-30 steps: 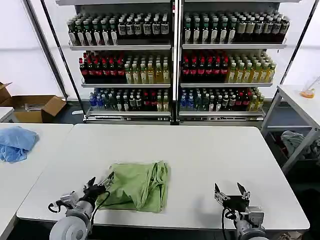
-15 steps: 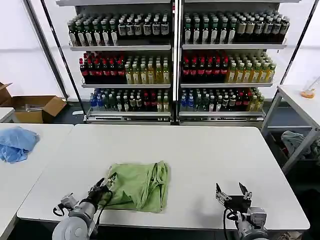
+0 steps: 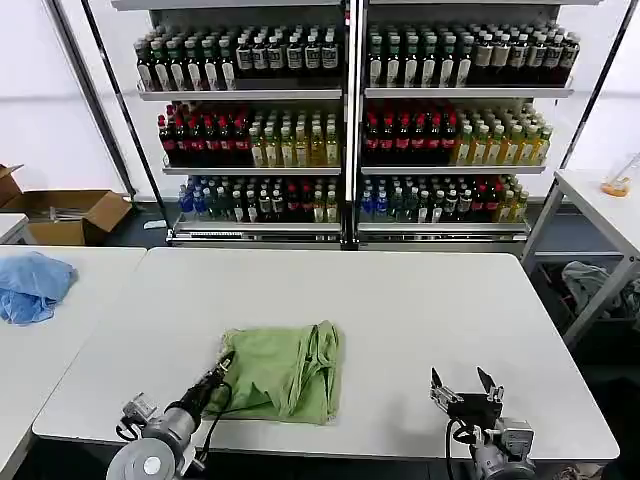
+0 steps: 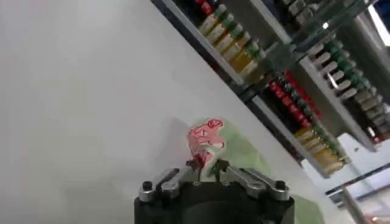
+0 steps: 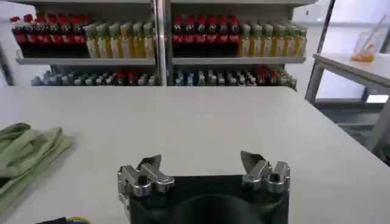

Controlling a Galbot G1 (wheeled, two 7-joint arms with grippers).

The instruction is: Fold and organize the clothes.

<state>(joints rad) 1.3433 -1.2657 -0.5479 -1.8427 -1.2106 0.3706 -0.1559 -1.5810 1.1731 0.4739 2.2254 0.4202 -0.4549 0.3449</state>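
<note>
While the left pincer (image 3: 222, 368) seemingly grips it, the green shirt (image 3: 282, 372) lies bunched.

The left gripper (image 3: 222, 366) reaches forward from the near left, low and nearly level, its fingers (image 4: 198, 165) closed together on a fold of the polo shirt (image 3: 285, 372). The right gripper (image 3: 463, 385) rests low at the near right, pointing forward, its two fingers (image 5: 150, 164) spread wide apart with nothing between them.
</note>
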